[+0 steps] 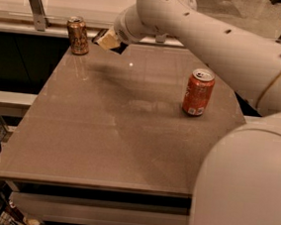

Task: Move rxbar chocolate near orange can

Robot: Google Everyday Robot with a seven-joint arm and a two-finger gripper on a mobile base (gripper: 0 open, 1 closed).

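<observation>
1. rxbar chocolate (99,34): held in the claw above the desk's far left part, just right of the orange can and not touching it. Only dark ends show, sticking out left toward the can and right. Long axis can't be told, and no lettering is visible.
2. orange can (78,35): upright at the far left corner of the desk (117,147). Brownish with a silver top. Contents can't be told.
3. claw (108,40): tan fingers closed narrow on the bar, hanging above the surface, shadow below.
4. red-orange can (198,92): upright, right of centre, well apart from the claw. White panel low on its side.
5. white arm (221,42): comes in from the right.
</observation>
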